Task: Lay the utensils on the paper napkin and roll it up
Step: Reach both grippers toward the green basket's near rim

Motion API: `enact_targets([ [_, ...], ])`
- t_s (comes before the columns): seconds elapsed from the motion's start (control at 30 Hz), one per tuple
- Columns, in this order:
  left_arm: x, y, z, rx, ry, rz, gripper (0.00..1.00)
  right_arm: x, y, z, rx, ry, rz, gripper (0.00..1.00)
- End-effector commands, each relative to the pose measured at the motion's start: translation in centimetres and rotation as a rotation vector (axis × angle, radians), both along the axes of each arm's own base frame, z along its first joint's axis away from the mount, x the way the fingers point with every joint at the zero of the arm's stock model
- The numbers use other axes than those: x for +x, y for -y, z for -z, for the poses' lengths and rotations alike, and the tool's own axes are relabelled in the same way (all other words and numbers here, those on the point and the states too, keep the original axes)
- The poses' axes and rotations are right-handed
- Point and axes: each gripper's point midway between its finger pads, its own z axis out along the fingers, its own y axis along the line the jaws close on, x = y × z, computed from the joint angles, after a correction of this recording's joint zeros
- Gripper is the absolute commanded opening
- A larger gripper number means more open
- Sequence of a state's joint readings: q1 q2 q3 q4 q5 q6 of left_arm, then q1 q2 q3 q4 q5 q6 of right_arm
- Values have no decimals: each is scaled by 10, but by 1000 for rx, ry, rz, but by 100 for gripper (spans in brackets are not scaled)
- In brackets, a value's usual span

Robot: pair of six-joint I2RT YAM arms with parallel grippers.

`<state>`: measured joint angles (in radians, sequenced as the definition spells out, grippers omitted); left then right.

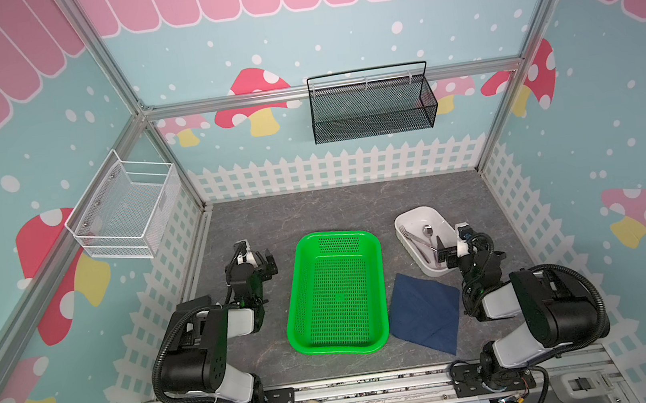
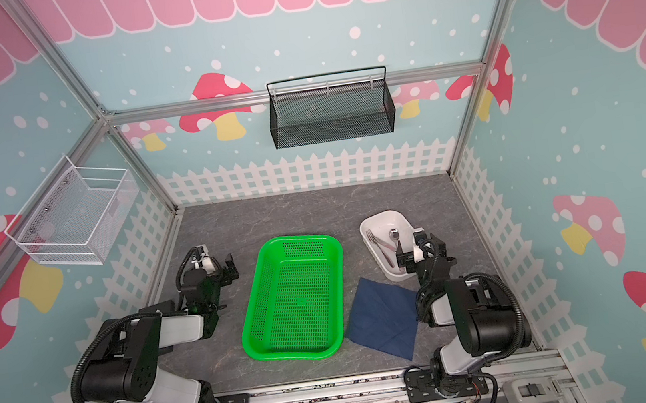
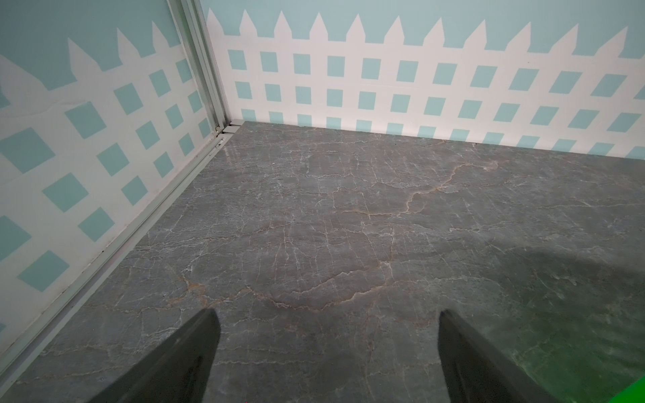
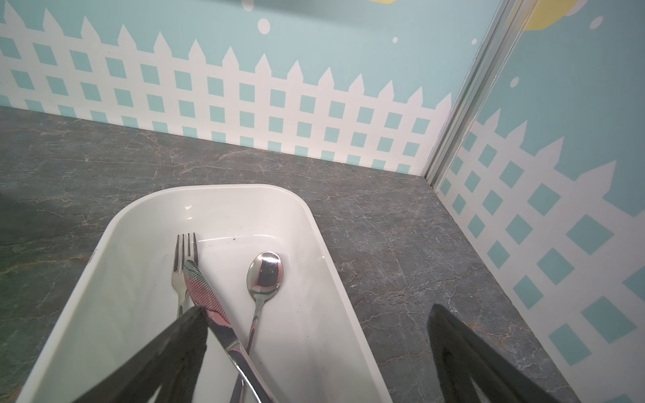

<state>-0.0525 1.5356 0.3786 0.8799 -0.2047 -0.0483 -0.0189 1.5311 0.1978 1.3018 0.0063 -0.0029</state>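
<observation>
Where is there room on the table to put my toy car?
Best: the bare table between the back fence and the green basket. Crowded on the right: white tray, blue napkin, right gripper.

The green basket (image 1: 334, 293) is filling the middle of the counter (image 3: 314, 209). Bare counter is running behind it to the back wall and ahead of the left gripper (image 3: 328, 314). The white bin (image 4: 223, 188) walls are fencing in fork (image 4: 185, 265) and spoon (image 4: 264, 272); knife (image 4: 202, 289) is lying across both. The right gripper (image 4: 317, 308) is hovering over the bin's near end, jaws spread wide.
</observation>
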Motion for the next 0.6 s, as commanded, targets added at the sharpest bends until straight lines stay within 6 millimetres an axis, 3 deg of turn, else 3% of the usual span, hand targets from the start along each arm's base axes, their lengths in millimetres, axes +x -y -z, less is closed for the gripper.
enact_targets([
  [0.0,4,1,-7,7,18,21,100,4,-1,-6,0,17,-7,100],
  [0.13,-6,4,-25,8,40,34,99,-8,-5,-16,-9,66,-28,99],
  [0.27,-16,-6,-48,-43,6,-33,99,1,-7,-22,5,3,-38,100],
  [0.47,-38,-23,-78,-248,72,-187,100,3,-20,-40,236,-126,-75,100],
  [0.5,-45,-31,-79,-341,77,-264,100,0,-25,-42,368,-184,-80,100],
  [0.57,-57,-32,-77,-541,72,-326,100,-13,-73,-62,435,-229,-362,100],
])
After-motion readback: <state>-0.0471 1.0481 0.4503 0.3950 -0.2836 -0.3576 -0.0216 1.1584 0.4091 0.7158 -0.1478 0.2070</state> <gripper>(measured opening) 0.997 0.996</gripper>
